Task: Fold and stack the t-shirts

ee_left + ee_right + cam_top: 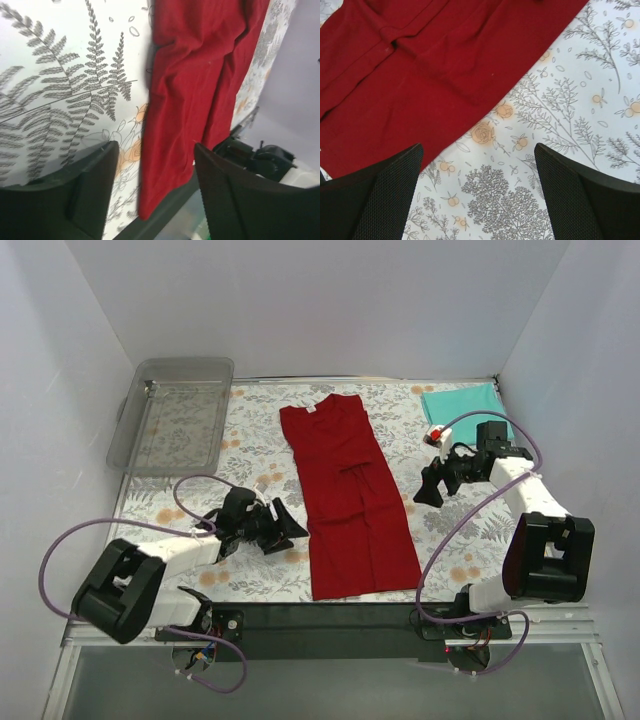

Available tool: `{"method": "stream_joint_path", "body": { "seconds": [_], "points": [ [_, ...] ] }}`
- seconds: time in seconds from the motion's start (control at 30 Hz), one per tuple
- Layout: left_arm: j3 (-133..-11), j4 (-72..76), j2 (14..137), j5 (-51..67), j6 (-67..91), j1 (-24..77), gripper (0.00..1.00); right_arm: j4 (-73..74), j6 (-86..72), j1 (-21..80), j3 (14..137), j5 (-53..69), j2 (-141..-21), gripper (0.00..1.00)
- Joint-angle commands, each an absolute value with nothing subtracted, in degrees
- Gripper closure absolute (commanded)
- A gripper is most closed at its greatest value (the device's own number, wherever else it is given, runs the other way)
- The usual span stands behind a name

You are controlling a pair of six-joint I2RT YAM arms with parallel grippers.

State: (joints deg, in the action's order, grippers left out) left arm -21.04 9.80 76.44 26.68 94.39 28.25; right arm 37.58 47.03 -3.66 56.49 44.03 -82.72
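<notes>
Holding nothing in the left pincer (288, 532), jaws partly apart, just left of the dark red t-shirt (345, 490); nothing in the right pincer (428, 495) too, jaws wide, near its right edge; flanking it probably for a cross fold; folded narrow on the desk (250, 430); teal t-shirt (462, 400) beyond its right, folded, likely as stack base.

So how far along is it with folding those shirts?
Done: the teal shirt lies folded in the far right corner. In hand: the red shirt has its sides folded in, a long strip; both jaws open, empty, beside it. Left: folding it crosswise and stacking the two.
</notes>
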Motion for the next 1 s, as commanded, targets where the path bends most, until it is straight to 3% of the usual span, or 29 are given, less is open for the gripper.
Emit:
{"method": "stream_joint_path", "body": {
  "seconds": [0.0, 0.13, 0.33, 0.6, 0.73, 0.93, 0.97],
  "points": [
    [-23.63, -1.92, 69.18, 19.44, 88.60, 26.29, 0.40, 38.15, 45.97, -2.99, 60.90, 45.61, -84.71, 0.18],
    [-30.66, 2.52, 73.63, 19.41, 84.12, 18.82, 0.38, 37.88, 42.29, -2.73, 63.36, 49.12, -87.97, 0.19],
    [-50.49, 8.35, 96.83, 21.62, 81.04, 13.27, 0.37, 35.34, 37.01, -2.64, 64.17, 49.49, -89.30, 0.23],
    [-75.56, -3.22, 116.61, 14.43, 78.49, 12.04, 0.39, 25.24, 27.61, -2.64, 60.30, 42.89, -83.77, 0.24],
    [-85.59, -8.87, 125.92, 12.22, 76.99, 11.51, 0.45, 24.26, 26.11, -2.64, 59.85, 43.24, -81.92, 0.24],
    [-97.63, -14.41, 132.97, 11.16, 75.32, 10.63, 0.61, 23.82, 25.40, -2.64, 58.98, 43.68, -80.60, 0.24],
    [-98.69, -15.46, 134.63, 11.25, 74.97, 10.55, 0.67, 23.73, 25.40, -2.72, 58.89, 43.51, -80.51, 0.24]
  ]
}}
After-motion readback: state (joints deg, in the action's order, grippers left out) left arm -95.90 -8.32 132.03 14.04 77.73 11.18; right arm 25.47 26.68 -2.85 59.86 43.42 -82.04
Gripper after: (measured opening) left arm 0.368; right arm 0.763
